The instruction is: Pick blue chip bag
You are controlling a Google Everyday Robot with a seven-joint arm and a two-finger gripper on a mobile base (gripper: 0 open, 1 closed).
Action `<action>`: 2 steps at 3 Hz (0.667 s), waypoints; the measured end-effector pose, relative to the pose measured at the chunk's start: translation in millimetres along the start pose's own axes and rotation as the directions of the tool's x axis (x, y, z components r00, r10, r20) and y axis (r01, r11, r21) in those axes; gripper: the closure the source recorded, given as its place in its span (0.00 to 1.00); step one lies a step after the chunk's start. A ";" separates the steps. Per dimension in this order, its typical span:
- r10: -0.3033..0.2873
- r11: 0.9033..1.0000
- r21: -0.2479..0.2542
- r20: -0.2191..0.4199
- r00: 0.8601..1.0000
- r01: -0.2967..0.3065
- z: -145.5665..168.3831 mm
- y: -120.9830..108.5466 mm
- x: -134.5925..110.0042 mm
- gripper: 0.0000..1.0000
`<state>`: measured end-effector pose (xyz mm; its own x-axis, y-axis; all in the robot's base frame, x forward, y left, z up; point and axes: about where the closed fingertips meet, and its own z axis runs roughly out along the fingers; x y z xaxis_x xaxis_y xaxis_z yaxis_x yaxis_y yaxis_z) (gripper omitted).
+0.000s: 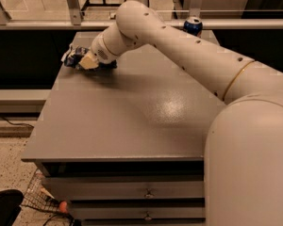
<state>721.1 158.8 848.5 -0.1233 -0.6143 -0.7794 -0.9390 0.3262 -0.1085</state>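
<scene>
The blue chip bag [72,56] lies crumpled near the far left corner of the grey table [132,117], dark blue with white markings. My gripper [88,61] is down on the bag's right side, touching it and hiding part of it. The white arm reaches in from the lower right across the table.
An upright blue soda can [193,26] stands at the table's far edge, behind the arm. A metal rail runs behind the table. Drawers sit under the tabletop. A wire basket [42,199] is on the floor at lower left.
</scene>
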 end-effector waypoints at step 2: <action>0.000 1.000 0.000 0.000 1.000 0.000 0.2 0.1 0.0 1.00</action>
<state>721.1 158.9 848.4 -0.1233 -0.6144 -0.7793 -0.9391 0.3260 -0.1085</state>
